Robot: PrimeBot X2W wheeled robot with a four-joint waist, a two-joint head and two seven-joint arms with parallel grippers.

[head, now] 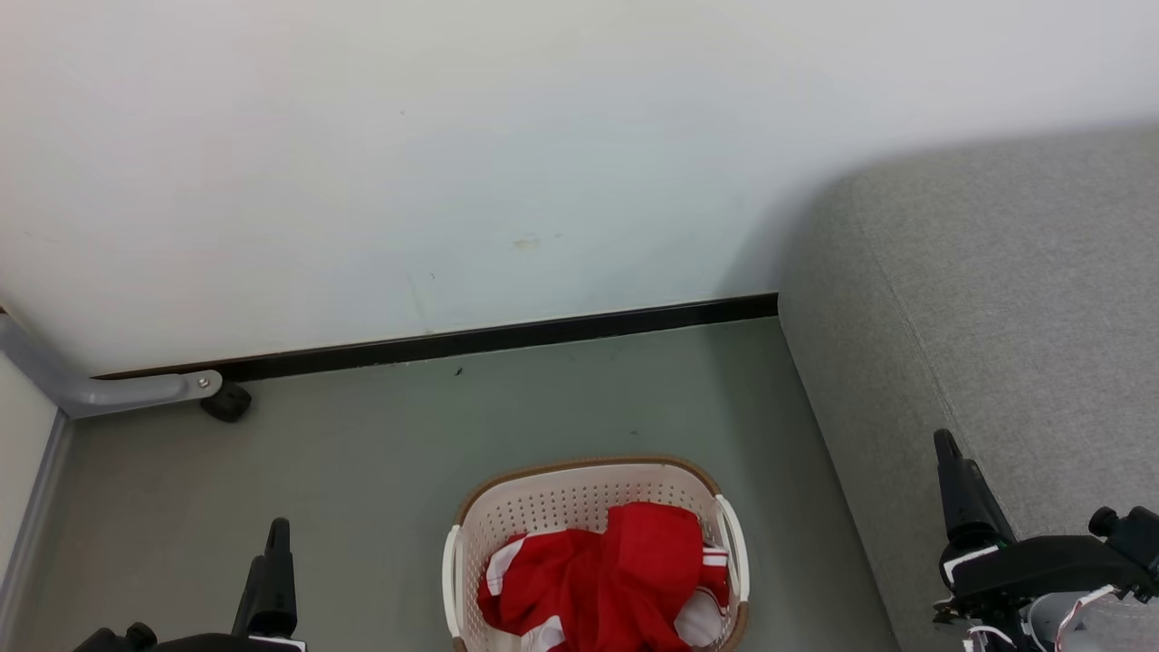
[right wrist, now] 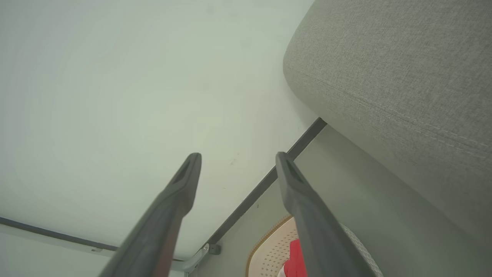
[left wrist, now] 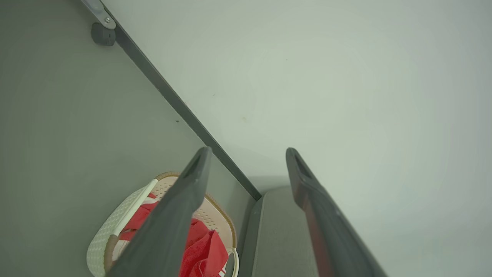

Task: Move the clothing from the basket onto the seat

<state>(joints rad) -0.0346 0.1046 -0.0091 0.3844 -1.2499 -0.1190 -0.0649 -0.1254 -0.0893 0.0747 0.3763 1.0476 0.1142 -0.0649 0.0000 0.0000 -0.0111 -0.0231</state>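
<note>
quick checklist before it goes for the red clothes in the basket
1. The left gripper is open, nothing between its fingers: ok.
2. The right gripper is open, nothing held: ok.
3. The bright red white-striped clothing is heaped in the cream-white perforated plastic basket, uncovered on top: ok.
4. The large grey fabric seat stands beside the basket, on the robot's right: ok.
5. A gripper above the clothing: not ok; the left one is off to the basket's left, the right one is over the seat.
6. Number of garments in the heap: cannot tell.
</note>
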